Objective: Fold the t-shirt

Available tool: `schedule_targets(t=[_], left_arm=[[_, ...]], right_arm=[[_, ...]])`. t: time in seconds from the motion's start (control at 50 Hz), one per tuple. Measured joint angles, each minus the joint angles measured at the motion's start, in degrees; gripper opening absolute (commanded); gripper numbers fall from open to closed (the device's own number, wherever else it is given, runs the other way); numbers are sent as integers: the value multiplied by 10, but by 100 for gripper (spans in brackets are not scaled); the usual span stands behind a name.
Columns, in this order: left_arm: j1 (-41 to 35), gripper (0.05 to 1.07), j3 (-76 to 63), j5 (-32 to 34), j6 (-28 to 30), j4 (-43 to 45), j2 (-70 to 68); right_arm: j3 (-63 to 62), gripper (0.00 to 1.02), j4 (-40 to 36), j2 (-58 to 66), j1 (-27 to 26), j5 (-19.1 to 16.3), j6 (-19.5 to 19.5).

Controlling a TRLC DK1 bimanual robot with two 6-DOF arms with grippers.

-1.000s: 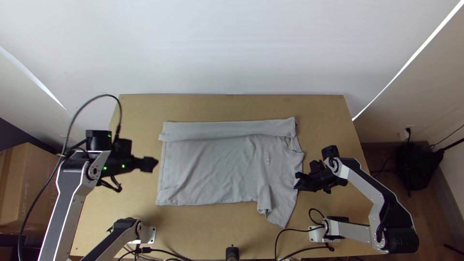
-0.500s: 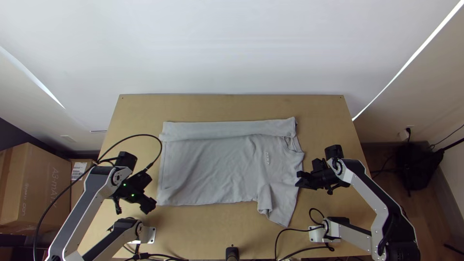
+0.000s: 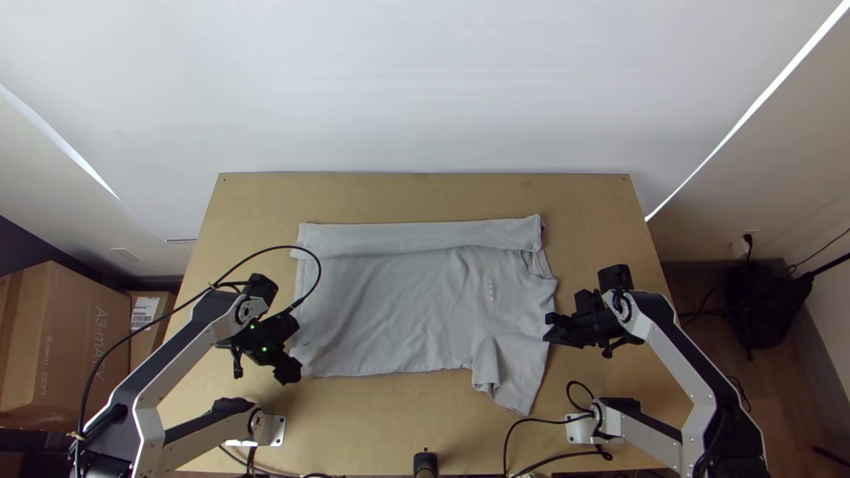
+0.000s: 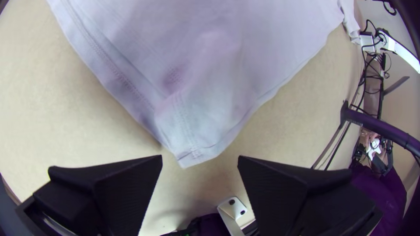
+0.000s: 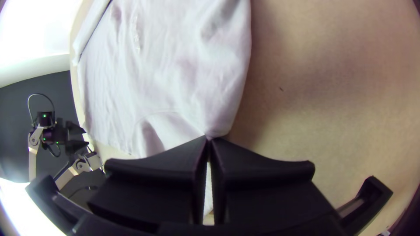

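- One light wooden table (image 3: 425, 196) takes up the middle and lower part of my top view, with a white wall (image 3: 425, 88) rising behind it across the upper half.
- At the left edge I see a large cardboard box (image 3: 66, 345), a smaller box (image 3: 149, 332) just beside it; at the right edge a dark bag (image 3: 766, 305) stands on the brown floor (image 3: 784, 389).
- The grey t-shirt (image 3: 398, 310) lies in the centre of the table, its long axis running left to right across the frame. Its hem faces left, its neck opening right.
- Its upper side is folded over into a long band; the rest lies fairly flat with soft wrinkles, and one sleeve (image 3: 513, 385) points down at the lower right, bunched along its left side.
- I have my left gripper (image 3: 290, 370) at the shirt's lower-left corner. In its wrist view that gripper (image 4: 200, 161) has its fingers wide apart with nothing gripped; the hem corner (image 4: 190, 153) lies just beyond the gap.
- My right gripper (image 3: 549, 331) is at the shirt's right edge. Its wrist view shows the fingers (image 5: 175, 159) together at the tips, pinching the cloth there.
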Motion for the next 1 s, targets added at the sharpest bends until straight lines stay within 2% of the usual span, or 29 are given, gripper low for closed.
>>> schedule_targets(t=[0.14, 0.18, 0.36, 0.58, 0.72, 0.88, 1.0], left_arm=[[-9, 15, 0, 16, -1, 22, 2], [-11, 8, 0, 22, -3, 31, 2], [-14, 8, 0, 25, -2, 50, -16], [71, 8, -1, 32, 36, 51, -33], [94, 8, -1, 42, 51, 52, -49], [97, 8, 2, 58, 49, 56, -61], [95, 8, 25, 70, 24, 65, -69]], right_arm=[[0, 2, -2, -9, -7, 0, 0], [0, 2, -2, -10, -9, 0, 0], [0, 2, -6, -10, -34, 0, 0], [9, 2, -15, 11, -97, 0, -21], [19, 2, -17, 37, -128, 0, -38], [34, 2, -42, 40, -133, 0, -42], [68, 2, -62, 19, -120, 0, -42]])
